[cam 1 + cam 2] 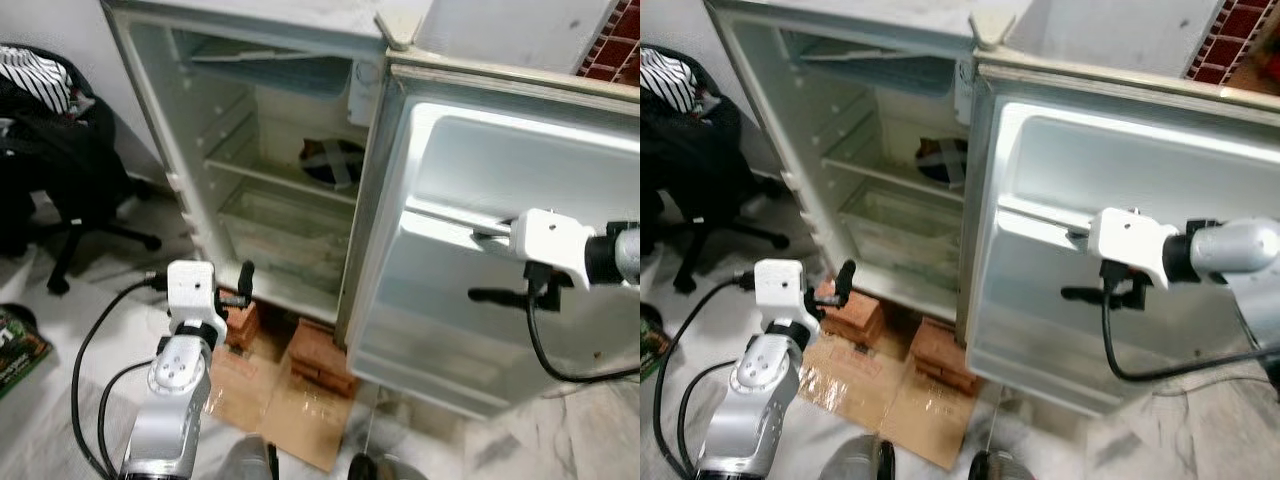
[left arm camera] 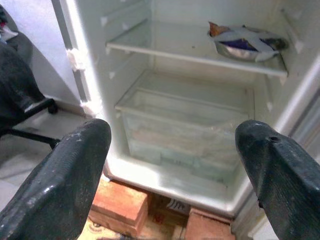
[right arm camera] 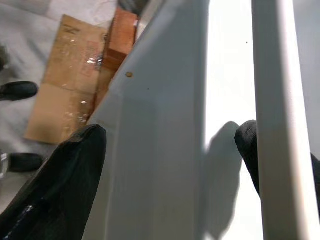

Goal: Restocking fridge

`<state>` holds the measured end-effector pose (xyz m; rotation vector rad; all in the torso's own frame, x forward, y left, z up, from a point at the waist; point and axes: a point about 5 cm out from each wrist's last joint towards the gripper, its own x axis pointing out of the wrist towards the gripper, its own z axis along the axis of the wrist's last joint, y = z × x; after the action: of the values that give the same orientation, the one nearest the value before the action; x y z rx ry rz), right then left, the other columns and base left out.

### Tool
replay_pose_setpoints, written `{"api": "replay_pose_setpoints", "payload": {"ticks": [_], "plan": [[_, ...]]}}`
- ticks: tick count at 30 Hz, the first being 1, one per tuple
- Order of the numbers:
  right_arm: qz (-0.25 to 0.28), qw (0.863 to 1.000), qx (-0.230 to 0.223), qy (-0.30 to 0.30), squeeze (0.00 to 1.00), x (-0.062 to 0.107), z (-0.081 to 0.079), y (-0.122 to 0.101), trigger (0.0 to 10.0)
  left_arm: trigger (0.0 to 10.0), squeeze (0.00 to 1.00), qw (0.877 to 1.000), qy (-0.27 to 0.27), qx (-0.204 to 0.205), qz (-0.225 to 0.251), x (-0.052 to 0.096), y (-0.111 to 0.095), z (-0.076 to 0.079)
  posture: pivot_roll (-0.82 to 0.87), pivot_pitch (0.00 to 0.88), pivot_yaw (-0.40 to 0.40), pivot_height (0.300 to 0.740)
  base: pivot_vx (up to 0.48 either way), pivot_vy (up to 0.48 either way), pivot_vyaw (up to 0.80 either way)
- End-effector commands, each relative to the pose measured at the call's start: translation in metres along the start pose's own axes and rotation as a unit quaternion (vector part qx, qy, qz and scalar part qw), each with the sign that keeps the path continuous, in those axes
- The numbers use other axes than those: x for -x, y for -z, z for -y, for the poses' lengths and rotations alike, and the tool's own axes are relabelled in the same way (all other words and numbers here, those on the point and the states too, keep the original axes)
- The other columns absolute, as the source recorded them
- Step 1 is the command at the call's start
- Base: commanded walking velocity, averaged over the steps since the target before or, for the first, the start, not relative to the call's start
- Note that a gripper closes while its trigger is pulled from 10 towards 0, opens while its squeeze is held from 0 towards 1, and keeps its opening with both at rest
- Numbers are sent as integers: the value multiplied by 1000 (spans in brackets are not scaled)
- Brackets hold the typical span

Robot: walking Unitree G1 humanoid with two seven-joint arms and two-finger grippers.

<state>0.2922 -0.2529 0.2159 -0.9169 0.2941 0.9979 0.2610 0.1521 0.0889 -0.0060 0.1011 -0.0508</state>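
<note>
so far you're only at the opening stage: the fridge [image 1: 290,190] stands with its door [image 1: 500,250] swung wide, and your right gripper [image 1: 1080,270] is at the door's inner face, its fingers spread either side of the door-shelf rail [image 3: 275,125], gripping nothing that i can see. your left gripper [image 1: 235,285] hangs low in front of the cabinet, fingers spread apart and empty, looking straight at the clear crisper drawer [image 2: 190,130] and the glass shelf [image 2: 190,55] above it. that shelf holds one wrapped bowl [image 2: 245,42] at the right; the door pockets look bare. neither gripper carries stock, and no groceries to load can be made out on the floor, just the bricks [image 1: 320,355] propping the fridge and flattened cardboard [image 1: 270,400] beneath, and a green printed package to the left. an office chair [image 1: 50,160] sits off to your left. i'd judge the restocking proper hasn't begun: you have access, but fetching and placing items is all still ahead.
</note>
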Motion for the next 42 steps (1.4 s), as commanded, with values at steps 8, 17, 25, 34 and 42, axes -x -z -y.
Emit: {"api": "replay_pose_setpoints", "payload": {"ticks": [8, 17, 25, 34, 42], "plan": [[36, 991, 59, 111, 0, 5, 25, -16, 10000, 10000, 0, 1000, 3, 0, -6, 0, 3, 0, -13, 79, 12, 740, -133, 0, 0], [-36, 986, 43, 156, 0, 12, 37, 5, 10000, 10000, 0, 1000, 5, 1, -7, 0, 3, 0, -16, 80, 14, 740, 0, 0, 0], [-69, 986, 27, 152, 0, 12, 35, 18, 10000, 10000, 0, 1000, 6, 4, -7, 0, 4, 1, -19, 84, 14, 740, 0, 0, 0], [-106, 985, 1, 134, 0, 14, 31, 31, 10000, 10000, 0, 1000, 6, 4, -7, 1, 4, 0, -20, 86, 13, 740, 0, 0, 0], [-110, 991, -38, 71, 0, 2, 2, 43, 10000, 10000, 0, 1000, 11, 4, -8, 1, 4, 1, -17, 85, 16, 740, 0, 0, 0]]}}
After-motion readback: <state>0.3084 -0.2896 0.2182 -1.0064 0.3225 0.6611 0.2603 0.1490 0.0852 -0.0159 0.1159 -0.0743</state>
